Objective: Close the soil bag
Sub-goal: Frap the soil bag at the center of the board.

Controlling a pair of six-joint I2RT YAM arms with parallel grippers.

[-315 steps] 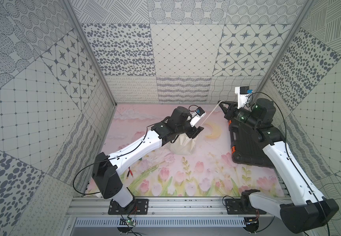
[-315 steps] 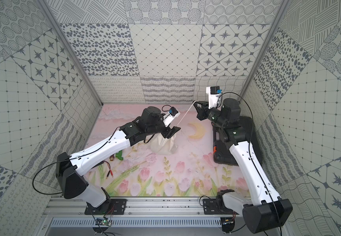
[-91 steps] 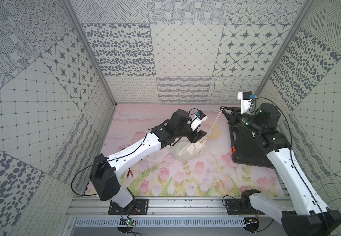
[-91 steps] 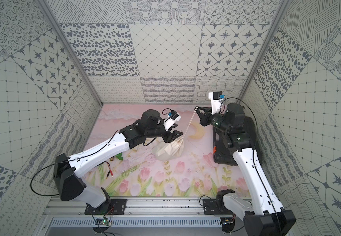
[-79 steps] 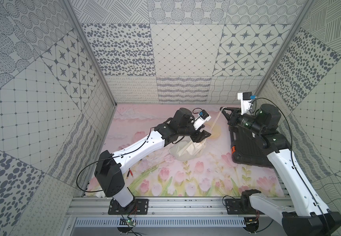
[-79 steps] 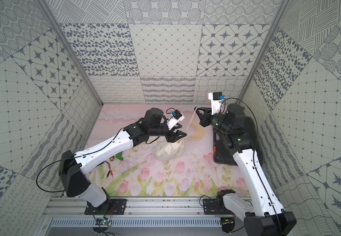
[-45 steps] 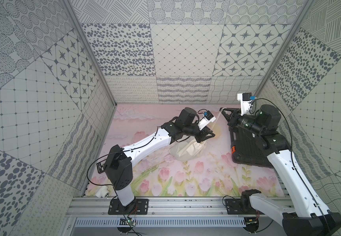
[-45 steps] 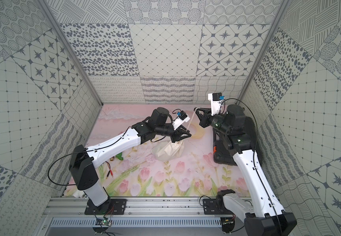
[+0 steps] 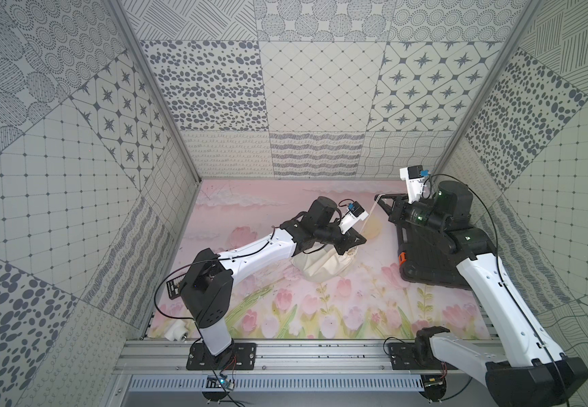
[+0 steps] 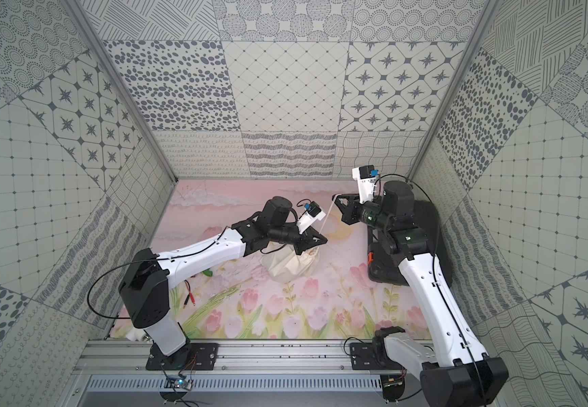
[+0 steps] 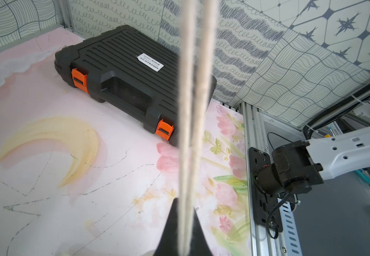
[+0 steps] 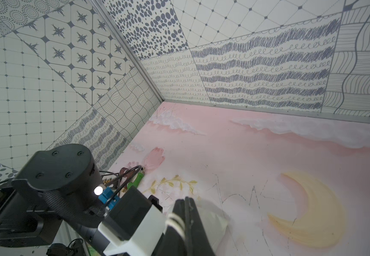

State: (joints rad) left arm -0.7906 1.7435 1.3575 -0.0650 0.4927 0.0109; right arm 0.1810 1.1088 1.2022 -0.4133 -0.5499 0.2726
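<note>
The soil bag [image 9: 322, 267] [image 10: 287, 266] is a cream cloth pouch lying on the mat at mid-table, in both top views. Its pale cord [image 9: 370, 218] [image 10: 328, 218] runs taut from the neck up to the right. My left gripper [image 9: 363, 240] [image 10: 324, 239] sits just above the neck, shut on the two strands of the cord [image 11: 188, 155]. My right gripper [image 9: 379, 197] [image 10: 335, 198] is raised and shut on the far end of the cord [image 12: 175, 219], which wraps over one finger. Part of the bag [image 12: 213, 221] shows behind it.
A black ribbed case [image 9: 426, 260] [image 10: 382, 273] [image 11: 124, 73] with orange latches lies under the right arm by the right wall. Red clip leads [image 10: 188, 299], a green piece [image 10: 208, 272] and a white cylinder [image 9: 176, 329] lie near the left arm's base.
My left gripper, open a second ago, moved down and toward the front near the bag's neck and shut on the cord. The right gripper kept holding the cord's end while moving down a little.
</note>
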